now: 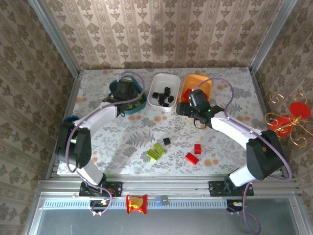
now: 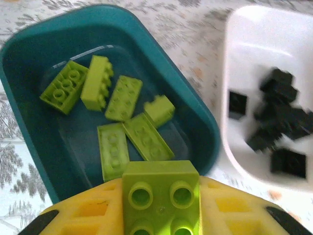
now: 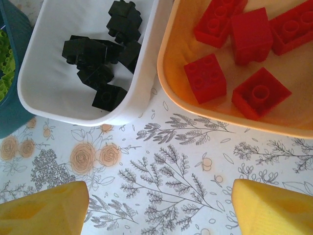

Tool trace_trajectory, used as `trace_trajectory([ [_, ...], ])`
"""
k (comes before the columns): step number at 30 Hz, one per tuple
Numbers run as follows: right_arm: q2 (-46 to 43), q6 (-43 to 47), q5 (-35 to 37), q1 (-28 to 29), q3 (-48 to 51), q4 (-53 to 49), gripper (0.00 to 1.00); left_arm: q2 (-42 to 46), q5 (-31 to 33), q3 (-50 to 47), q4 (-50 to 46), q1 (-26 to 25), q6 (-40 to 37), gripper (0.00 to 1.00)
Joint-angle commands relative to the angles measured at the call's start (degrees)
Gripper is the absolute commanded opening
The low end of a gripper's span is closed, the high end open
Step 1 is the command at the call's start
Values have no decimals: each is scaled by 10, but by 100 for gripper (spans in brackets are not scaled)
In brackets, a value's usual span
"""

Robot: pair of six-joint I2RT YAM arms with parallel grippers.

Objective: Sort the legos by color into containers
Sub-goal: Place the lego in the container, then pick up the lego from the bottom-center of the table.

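The left jaws are clamped on a lime-green brick point(image 2: 160, 178), pinched between the yellow fingers point(image 2: 88, 218) with its studs facing the wrist camera. Four studs show; the rest of it is hidden, so its long axis cannot be told. It hangs over the near rim of the teal tray point(image 2: 190, 98), and the open floor of the tray, with six green bricks point(image 2: 117, 98) lying loose in it, is further out from the jaws. Judged from this, the drop turns on that offset: a little more reach over the tray before letting go, or the brick may catch the rim. The white tray point(image 2: 254, 39) with its black cubes point(image 2: 279, 117) sits just to the right, so any drift that way would be the wrong one.

The right jaws are apart and empty, fingertips point(image 3: 44, 208) wide over bare bench point(image 3: 161, 181), just near of the white tray and the orange tray point(image 3: 168, 73) with its red blocks point(image 3: 205, 78). In the top view the unsorted pieces lie nearer the arm bases: green bricks point(image 1: 155, 152), a black cube point(image 1: 167, 141) and two red blocks point(image 1: 194, 152), the red ones closer to the right arm.
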State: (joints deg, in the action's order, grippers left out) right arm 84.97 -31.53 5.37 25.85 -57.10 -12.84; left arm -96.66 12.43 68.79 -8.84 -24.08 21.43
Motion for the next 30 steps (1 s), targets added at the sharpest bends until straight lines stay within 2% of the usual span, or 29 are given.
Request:
trace_trajectory([
  [1,-38,-5,-7,9,18,-10,78,-58,22,54,-24,25,13,32],
  [4,-65,6,-23,20,42,-12,78,-104,18,105,-53,40,10,34],
  [6,-75,18,-42,26,55,-16,78,-129,12,136,-71,47,9,39],
  [9,-84,29,-58,45,74,-24,78,-151,2,174,-96,52,8,55],
  [12,-90,34,-59,75,86,-28,79,-136,-6,180,-97,51,10,67],
  [16,-80,36,-55,118,89,-30,78,-73,-31,143,-71,49,28,77],
  [21,-34,43,-58,161,81,-28,77,43,-60,45,-21,28,48,86],
  [24,-1,43,-54,184,81,-15,76,125,-64,-34,8,-4,54,92],
  [25,10,43,-52,190,81,-8,75,151,-62,-57,12,-16,55,100],
  [30,62,46,-31,213,62,-2,75,245,-43,-150,13,-92,58,100],
])
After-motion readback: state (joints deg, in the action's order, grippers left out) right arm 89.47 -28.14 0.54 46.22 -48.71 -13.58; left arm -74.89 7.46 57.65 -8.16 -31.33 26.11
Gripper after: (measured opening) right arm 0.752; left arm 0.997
